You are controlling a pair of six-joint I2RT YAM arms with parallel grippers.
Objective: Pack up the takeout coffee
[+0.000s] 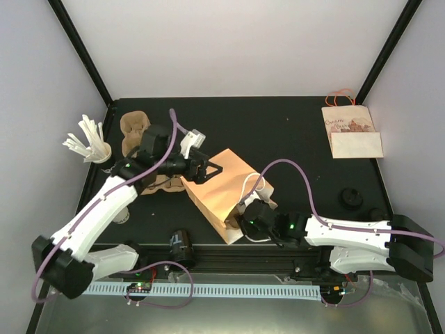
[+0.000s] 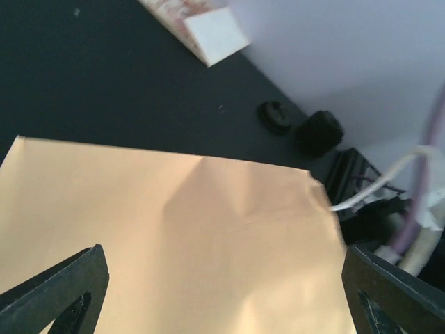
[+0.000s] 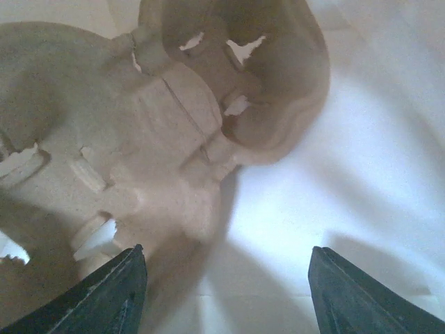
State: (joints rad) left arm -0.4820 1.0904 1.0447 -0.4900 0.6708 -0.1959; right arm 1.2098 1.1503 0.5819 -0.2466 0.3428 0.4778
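Left wrist shows left tool (image 2: 222, 268) agape over smooth tan bag (image 2: 174, 202); right tool (image 3: 226, 254) agape before moulded pulp carrier (image 3: 132, 139).

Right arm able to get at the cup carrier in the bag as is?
Probably yes. The right claw is open inside the paper bag, cup carrier straight ahead, nothing between.

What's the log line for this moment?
left hand: open, over bag | right hand: open, inside bag | cup carrier: in bag
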